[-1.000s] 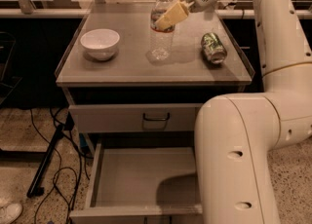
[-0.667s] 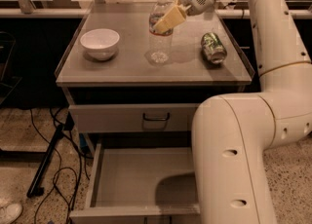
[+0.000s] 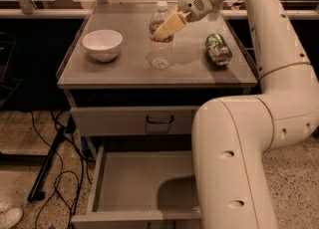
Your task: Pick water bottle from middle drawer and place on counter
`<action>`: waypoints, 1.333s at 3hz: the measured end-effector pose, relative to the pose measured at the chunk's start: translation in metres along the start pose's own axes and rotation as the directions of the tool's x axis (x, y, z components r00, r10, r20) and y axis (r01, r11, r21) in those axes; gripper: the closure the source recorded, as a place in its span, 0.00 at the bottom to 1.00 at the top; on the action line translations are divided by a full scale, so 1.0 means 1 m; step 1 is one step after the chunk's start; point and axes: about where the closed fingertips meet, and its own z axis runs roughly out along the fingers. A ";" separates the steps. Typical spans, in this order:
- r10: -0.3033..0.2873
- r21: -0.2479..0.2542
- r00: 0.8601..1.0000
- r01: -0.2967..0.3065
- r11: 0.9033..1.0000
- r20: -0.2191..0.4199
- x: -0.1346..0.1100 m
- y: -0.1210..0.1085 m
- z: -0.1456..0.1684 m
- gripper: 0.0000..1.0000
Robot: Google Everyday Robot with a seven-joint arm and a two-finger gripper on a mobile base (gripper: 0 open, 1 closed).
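Gripper [image 3: 167, 25] pinches the water bottle [image 3: 160, 50] upright on the counter [image 3: 124, 71], white bowl [image 3: 102, 44] at its nine o'clock, drink can [image 3: 218, 49] at three.

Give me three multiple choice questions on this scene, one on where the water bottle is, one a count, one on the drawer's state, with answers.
1. Where is the water bottle? A in the drawer; B between the bowl and the can; C inside the bowl.
2. How many bowls are on the counter? A one; B two; C three.
3. The middle drawer is: A shut; B open and full; C open, nothing seen in it.
Answers: B, it stands there with the gripper at its upper part; A, only one white bowl shows; C, it is pulled out and its visible floor is bare.
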 end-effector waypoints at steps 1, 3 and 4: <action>0.002 -0.007 1.000 -0.002 1.000 -0.001 0.001 0.000 0.002 1.00; 0.002 -0.007 1.000 -0.002 1.000 -0.001 0.001 0.000 0.002 0.60; 0.002 -0.007 1.000 -0.002 1.000 -0.001 0.001 0.000 0.002 0.37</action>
